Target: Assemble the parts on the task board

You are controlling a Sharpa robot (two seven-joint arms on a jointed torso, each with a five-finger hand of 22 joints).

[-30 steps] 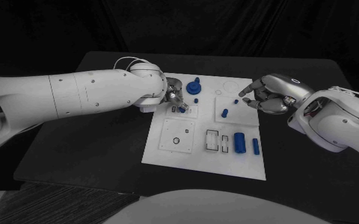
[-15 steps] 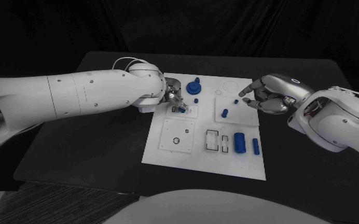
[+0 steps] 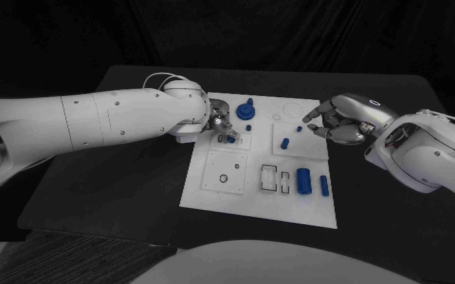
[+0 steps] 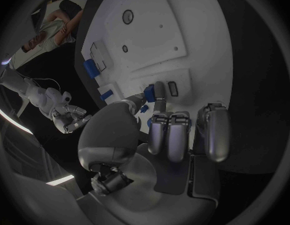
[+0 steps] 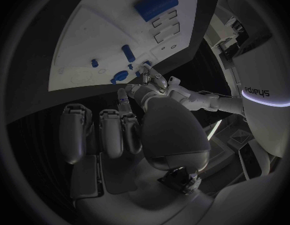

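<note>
A: Left hand [image 3: 219,121] status: we read its fingers pinched on a small blue part [image 3: 231,139], pressed at a slot on the upper-left block of the task board [image 3: 227,195]. The left wrist view confirms a fingertip and thumb meeting on that blue part [image 4: 149,93] beside a small rectangular recess.

B: Change over the last second?

A: None that we can detect. Both hands and all parts sit where they were. We judge the insertion to be in a slow seating phase, or stalled against the slot edge.

B: Right hand?

A: The right hand [image 3: 341,121] hovers over the board's right edge, fingers curled. Whether it holds anything, we cannot tell.

B: Materials?

A: The board is a matte white rigid plate with raised square blocks and outlined recesses. The parts are smooth blue plastic: a round knob with a stem [image 3: 246,109] near the far edge, a short peg [image 3: 285,142] standing upright, a thick cylinder [image 3: 304,180] and a slim bar [image 3: 324,185] lying near the front right. The table [image 3: 114,185] is flat black.
</note>
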